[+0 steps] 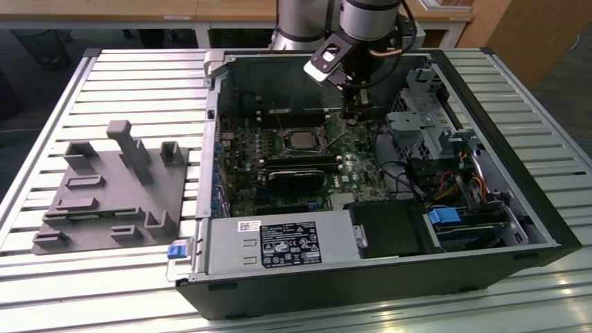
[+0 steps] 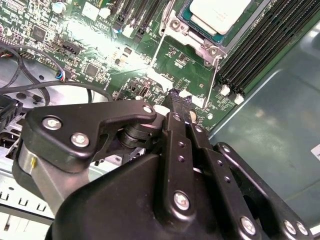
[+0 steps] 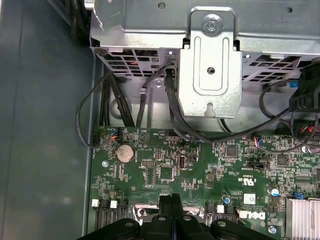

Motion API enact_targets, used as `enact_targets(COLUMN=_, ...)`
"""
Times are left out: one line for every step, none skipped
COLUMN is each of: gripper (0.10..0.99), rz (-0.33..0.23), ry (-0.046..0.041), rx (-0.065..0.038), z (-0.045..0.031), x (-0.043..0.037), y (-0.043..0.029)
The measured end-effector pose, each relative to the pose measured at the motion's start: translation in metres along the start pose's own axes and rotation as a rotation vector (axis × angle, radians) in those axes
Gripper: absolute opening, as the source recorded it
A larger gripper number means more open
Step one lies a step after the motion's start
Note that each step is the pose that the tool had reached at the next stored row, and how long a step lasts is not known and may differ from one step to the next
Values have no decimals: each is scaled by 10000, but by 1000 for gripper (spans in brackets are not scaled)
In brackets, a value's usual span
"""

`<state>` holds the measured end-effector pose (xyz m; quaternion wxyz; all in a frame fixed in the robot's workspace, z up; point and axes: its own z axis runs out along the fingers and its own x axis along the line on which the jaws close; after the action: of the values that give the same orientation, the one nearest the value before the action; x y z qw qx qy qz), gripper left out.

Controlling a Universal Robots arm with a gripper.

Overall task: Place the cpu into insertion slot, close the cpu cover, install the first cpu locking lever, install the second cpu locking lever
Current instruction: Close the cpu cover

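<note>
We see the cpu lying in the insertion slot in the second wrist view; the first wrist view shows cables and a metal cage. Inside the open computer case the gripper, fingers closed on nothing, is near the slot, over the green board.

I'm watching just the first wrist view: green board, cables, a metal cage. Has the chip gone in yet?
Observer: It looks so. In the second wrist view the flat pale silver square cpu lies seated, with the thin silver metal cpu cover framing it.
Operator: How near is the robot?
Observer: The black gripper is just off the cover's corner, by a thin silver wire lever.
Operator: What's all this inside?
Observer: The exterior view shows an open black computer case on a slatted metal table.
</note>
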<state>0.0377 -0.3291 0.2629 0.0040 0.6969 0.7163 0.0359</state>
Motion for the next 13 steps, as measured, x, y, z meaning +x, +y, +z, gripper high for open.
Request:
enact_targets(gripper=122, rz=0, ry=1, rx=0, z=2, x=1, y=6)
enact_targets(gripper=122, rz=1, ry=2, rx=0, z=4, x=3, y=15)
enact_targets(gripper=122, rz=1, ry=4, rx=0, z=7, x=6, y=29)
enact_targets(gripper=122, rz=1, ry=3, rx=1, z=10, x=9, y=46)
enact_targets(gripper=122, rz=1, ry=2, rx=4, z=13, x=12, y=62)
enact_targets(gripper=122, rz=1, ry=1, rx=7, z=18, x=15, y=77)
enact_targets(gripper=122, rz=1, ry=-1, rx=12, z=24, x=18, y=89)
enact_targets(gripper=122, rz=1, ry=-1, rx=15, z=31, x=22, y=99)
enact_targets(gripper=122, rz=1, ry=-1, rx=19, z=38, x=25, y=110)
enact_targets(gripper=122, rz=2, ry=0, rx=22, z=45, x=28, y=120)
enact_targets(gripper=122, rz=2, ry=0, rx=25, z=52, x=30, y=128)
enact_targets(gripper=122, rz=2, ry=0, rx=27, z=58, x=32, y=134)
enact_targets(gripper=122, rz=2, ry=2, rx=28, z=63, x=33, y=139)
